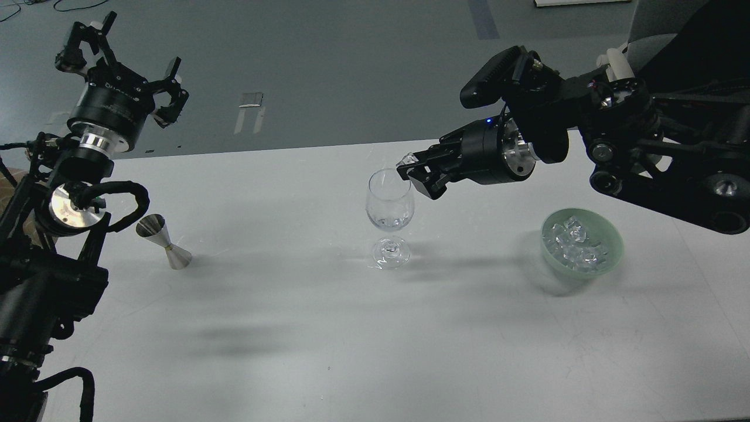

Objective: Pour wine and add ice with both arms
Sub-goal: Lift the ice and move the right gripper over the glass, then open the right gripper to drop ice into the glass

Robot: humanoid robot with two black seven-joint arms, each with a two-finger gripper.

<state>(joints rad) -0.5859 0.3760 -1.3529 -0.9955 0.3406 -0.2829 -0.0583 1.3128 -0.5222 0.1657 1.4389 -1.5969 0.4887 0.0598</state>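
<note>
Your right claw hangs just over the rim of the clear stemmed wine glass at mid-desk, its fingers clenched on a small clear glossy ice chunk that peeks out at the tips. The remaining ice cubes lie heaped in the pale green shallow bowl on the white desk, off to the right of the glass. Your left claw is raised well clear on the left, fingers spread and holding nothing, with the small steel double-cone jigger standing below it. Treat the ice as slippery and light: pinch it across flat faces, squarely. The glass is likely thin, fragile and tippy, so release centred over the bowl, not touching the rim.
</note>
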